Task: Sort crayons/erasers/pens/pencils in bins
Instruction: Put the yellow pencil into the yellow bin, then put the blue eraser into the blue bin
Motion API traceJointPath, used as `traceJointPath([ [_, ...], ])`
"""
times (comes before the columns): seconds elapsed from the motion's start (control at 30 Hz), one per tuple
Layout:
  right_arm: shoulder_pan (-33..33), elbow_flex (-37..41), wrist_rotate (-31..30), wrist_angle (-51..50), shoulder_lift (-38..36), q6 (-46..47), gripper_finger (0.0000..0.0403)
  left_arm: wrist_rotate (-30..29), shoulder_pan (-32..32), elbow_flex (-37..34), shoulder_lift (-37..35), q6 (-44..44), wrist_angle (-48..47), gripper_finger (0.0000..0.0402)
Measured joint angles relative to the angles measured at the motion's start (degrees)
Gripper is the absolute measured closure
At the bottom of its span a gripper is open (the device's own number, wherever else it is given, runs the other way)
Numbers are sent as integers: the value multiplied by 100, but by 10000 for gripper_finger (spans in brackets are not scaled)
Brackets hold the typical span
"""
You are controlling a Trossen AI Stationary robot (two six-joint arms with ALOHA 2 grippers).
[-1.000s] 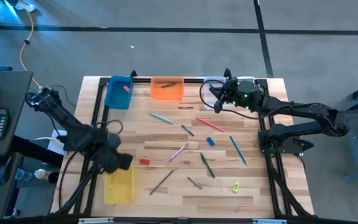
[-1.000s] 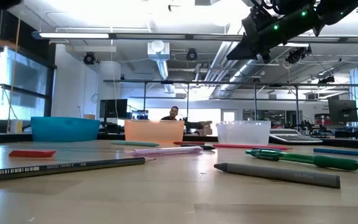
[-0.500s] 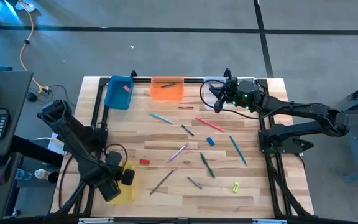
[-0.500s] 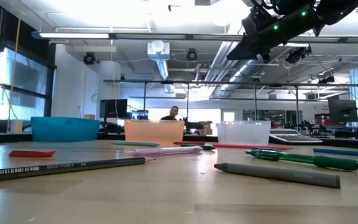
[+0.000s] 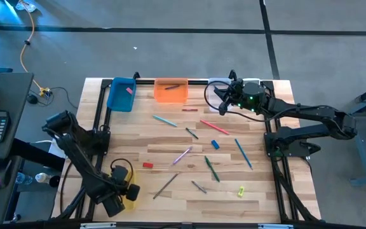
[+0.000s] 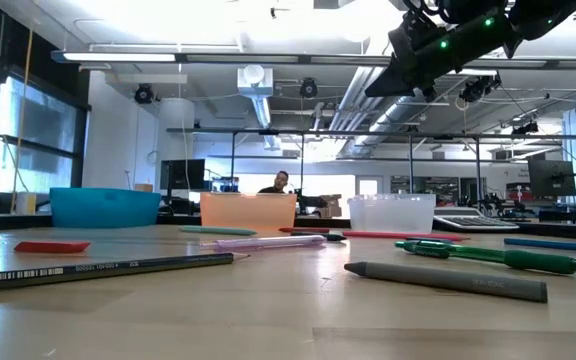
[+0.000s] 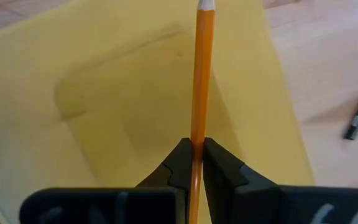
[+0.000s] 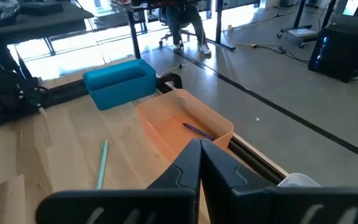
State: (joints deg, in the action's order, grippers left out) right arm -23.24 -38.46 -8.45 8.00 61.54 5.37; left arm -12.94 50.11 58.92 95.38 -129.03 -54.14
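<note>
Left gripper (image 7: 192,163) clamped on an orange pencil (image 7: 202,68), poised over the yellow bin (image 7: 129,93) at the near left corner of the table (image 5: 259,197). Right gripper (image 8: 199,163) pinched shut on nothing, parked high at the far right, by the clear bin (image 6: 391,213); orange bin (image 5: 170,91) and blue bin (image 5: 121,93) along the far edge.

To do the drop well: best to lower first, keep the pencil lined up with the bin's long side, tip inside the rim, then let go low so it cannot bounce out. Probably worth a straight lift afterwards, clear of the bin wall.

Still loose mid-table: a green pen (image 6: 498,257), a grey crayon (image 6: 446,281), a red eraser (image 5: 147,165).

Writing: a barcode and small white print on the dark pencil (image 6: 103,270) nearest the low camera, too small to read. No brand legible elsewhere.
</note>
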Motion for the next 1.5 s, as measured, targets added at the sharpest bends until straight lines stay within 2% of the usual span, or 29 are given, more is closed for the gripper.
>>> traceJointPath([
  [0.23, 0, 0, -2, -3, 1, 18, 403, 12, -42, 0, 4, 15, -96, 370],
  [0.63, 0, 0, -2, 1, -1, 18, 403, 191, -143, 4, -5, 159, -101, 301],
  [0.8, -1, 1, -1, 1, -1, 17, 403, 261, -140, 33, -250, 467, -154, 279],
  [0.97, 0, 2, -2, 3, -1, -44, 403, -23, -185, 35, -696, 882, -219, 271],
  [1.1, -2, 2, -2, 0, -1, -46, 403, -303, -263, 37, -1118, 1458, -228, 271],
  [1.27, -1, 2, -2, 1, -1, -46, 403, -992, -517, 37, -1760, 2528, -265, 277],
  [1.5, 0, 2, -2, 3, -1, -47, 403, -1613, -1632, 33, -2544, 4604, -309, 335],
])
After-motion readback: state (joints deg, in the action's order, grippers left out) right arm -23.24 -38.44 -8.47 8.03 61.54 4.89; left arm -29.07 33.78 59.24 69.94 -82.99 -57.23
